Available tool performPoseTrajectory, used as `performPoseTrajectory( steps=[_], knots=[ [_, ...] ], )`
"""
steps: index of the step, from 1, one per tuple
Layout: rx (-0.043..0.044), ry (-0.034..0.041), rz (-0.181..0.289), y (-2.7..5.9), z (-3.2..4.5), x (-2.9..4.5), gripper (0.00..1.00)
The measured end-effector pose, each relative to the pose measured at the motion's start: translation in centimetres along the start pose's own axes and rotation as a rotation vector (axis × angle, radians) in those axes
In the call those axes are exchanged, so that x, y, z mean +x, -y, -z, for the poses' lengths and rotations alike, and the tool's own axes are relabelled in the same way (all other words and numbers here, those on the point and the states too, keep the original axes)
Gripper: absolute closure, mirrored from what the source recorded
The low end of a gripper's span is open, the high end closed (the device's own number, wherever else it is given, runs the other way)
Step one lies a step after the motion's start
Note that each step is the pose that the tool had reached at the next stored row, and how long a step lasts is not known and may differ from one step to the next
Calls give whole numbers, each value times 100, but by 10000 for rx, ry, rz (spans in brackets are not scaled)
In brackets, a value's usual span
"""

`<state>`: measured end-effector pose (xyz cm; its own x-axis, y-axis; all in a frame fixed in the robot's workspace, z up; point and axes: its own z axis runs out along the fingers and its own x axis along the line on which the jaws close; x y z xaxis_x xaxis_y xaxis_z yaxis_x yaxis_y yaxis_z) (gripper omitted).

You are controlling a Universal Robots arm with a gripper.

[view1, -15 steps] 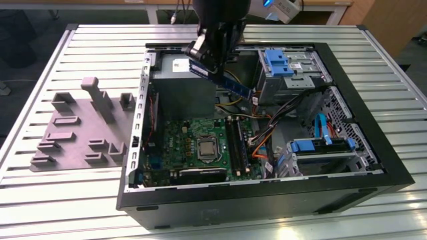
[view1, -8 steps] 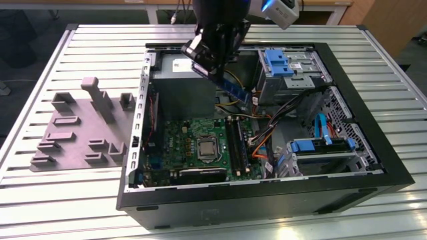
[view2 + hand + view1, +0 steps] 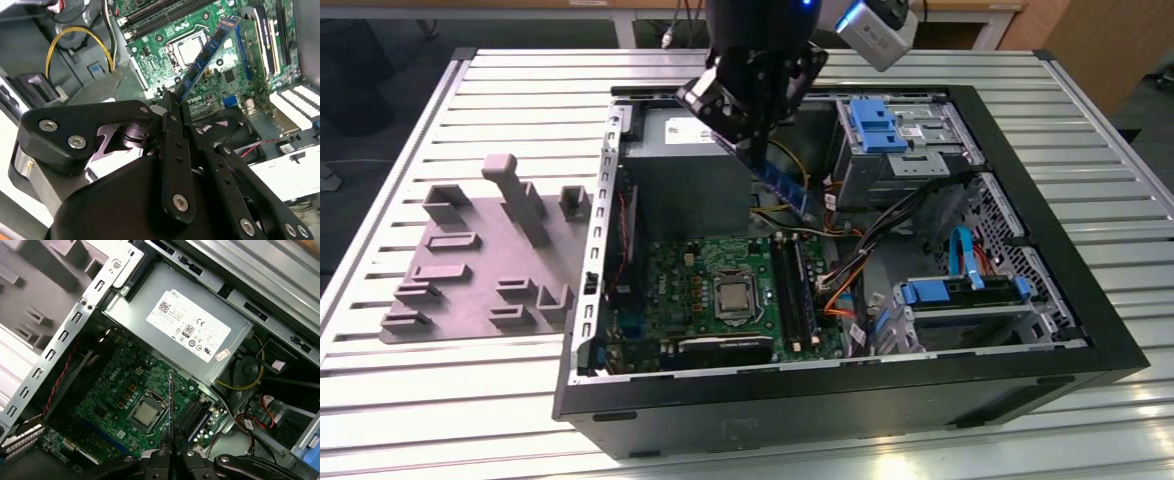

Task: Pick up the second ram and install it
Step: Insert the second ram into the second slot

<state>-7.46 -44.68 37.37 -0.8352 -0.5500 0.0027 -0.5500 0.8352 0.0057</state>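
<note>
The open computer case (image 3: 1051, 210) lies on its side on the slatted metal counter (image 3: 520, 90), and its black rim frames a deep well. The free room inside is above the motherboard (image 3: 674, 270). The grey power supply (image 3: 670, 160) bounds it on one side and the drive cage (image 3: 887, 130) with blue clips on the other.

The end effector (image 3: 750, 140) reaches down through this opening, pinched narrowly on one end of the second ram (image 3: 790, 190). The stick hangs tilted in the air, clear of the board. In the second wrist view the second ram (image 3: 207, 55) is a long, thin blue-green stick with small dark chips along its face. In the first wrist view the second ram (image 3: 170, 400) appears edge-on as a thin line.

The black memory slots (image 3: 790, 285) lie below, next to the processor socket (image 3: 731, 298). Orange and yellow cables (image 3: 854, 265) run just beside the slots, toward the exterior view's right. A grey holder tray (image 3: 467, 260) rests on the counter outside the case.
</note>
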Motion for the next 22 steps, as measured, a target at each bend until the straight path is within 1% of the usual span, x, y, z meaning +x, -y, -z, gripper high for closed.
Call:
performPoseTrajectory(
  steps=[22],
  knots=[
    [-10, 22, -3996, 0, -47, 0, 86]
  ],
)
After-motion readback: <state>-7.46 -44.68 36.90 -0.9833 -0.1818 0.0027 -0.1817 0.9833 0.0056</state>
